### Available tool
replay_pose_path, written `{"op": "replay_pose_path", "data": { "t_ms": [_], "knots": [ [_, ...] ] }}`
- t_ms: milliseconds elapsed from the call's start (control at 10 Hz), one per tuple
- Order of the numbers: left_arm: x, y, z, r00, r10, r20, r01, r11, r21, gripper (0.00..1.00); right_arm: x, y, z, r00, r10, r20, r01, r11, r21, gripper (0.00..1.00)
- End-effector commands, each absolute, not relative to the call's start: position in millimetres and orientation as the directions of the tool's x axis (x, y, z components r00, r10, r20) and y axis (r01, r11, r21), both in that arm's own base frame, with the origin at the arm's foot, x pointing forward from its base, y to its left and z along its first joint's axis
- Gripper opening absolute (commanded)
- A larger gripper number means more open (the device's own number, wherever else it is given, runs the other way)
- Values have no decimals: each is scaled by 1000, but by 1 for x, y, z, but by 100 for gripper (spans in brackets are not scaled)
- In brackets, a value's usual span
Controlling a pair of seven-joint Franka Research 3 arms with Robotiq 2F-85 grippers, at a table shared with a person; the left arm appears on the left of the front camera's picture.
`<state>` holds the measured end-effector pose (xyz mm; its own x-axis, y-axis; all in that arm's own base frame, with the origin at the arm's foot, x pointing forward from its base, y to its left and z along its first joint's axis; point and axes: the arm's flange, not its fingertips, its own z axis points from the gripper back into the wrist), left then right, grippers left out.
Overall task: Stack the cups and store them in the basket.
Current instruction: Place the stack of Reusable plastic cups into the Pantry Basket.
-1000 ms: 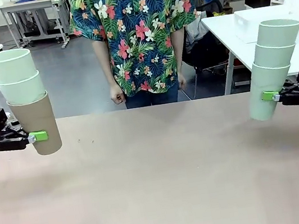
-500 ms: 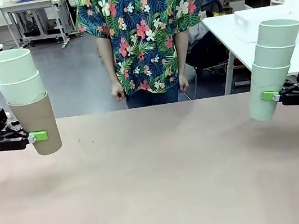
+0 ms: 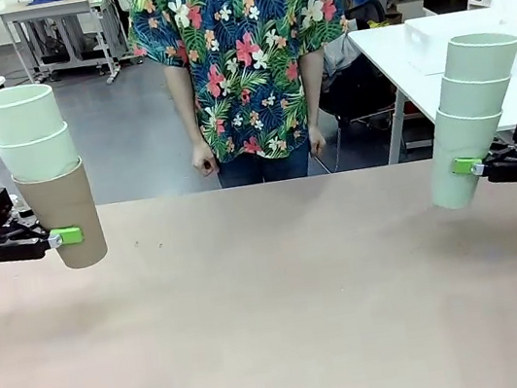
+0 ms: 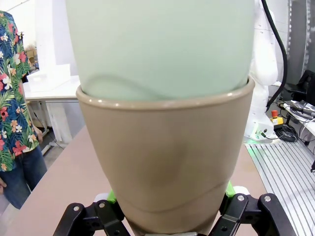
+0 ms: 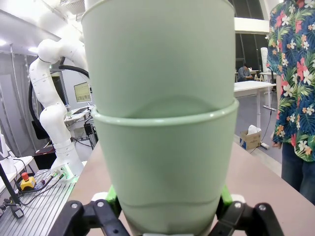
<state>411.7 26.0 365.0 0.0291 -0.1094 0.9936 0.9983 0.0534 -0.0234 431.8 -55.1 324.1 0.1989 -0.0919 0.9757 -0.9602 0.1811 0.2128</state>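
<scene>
At the table's left edge my left gripper (image 3: 61, 237) is shut on a tan-brown cup (image 3: 64, 215) that carries two mint green cups (image 3: 25, 132) nested in it; the stack hangs upright above the table. The left wrist view looks straight at the brown cup (image 4: 165, 157) between the green pads, with a mint cup (image 4: 160, 46) above it. At the right edge my right gripper (image 3: 468, 166) is shut on the lowest of three nested mint green cups (image 3: 472, 116), also held off the table. Up close, that mint stack (image 5: 165, 147) sits between the right fingers. The basket is out of view.
A person in a flowered shirt (image 3: 236, 50) stands at the far side of the brown table (image 3: 277, 309), arms hanging down. White tables stand behind at the left and right.
The person has shifted slightly to the right. Both arms and their cup stacks have stayed still.
</scene>
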Motion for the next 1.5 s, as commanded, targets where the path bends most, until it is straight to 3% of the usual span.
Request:
{"op": "replay_pose_path", "data": {
  "t_ms": [0,1400],
  "knots": [
    [410,25,367,18,-104,994,999,52,-13,83,432,-54,329,189,-92,978,-962,180,203,86],
    [410,25,367,18,-104,994,999,52,-13,83,432,-54,329,189,-92,978,-962,180,203,86]
  ]
}}
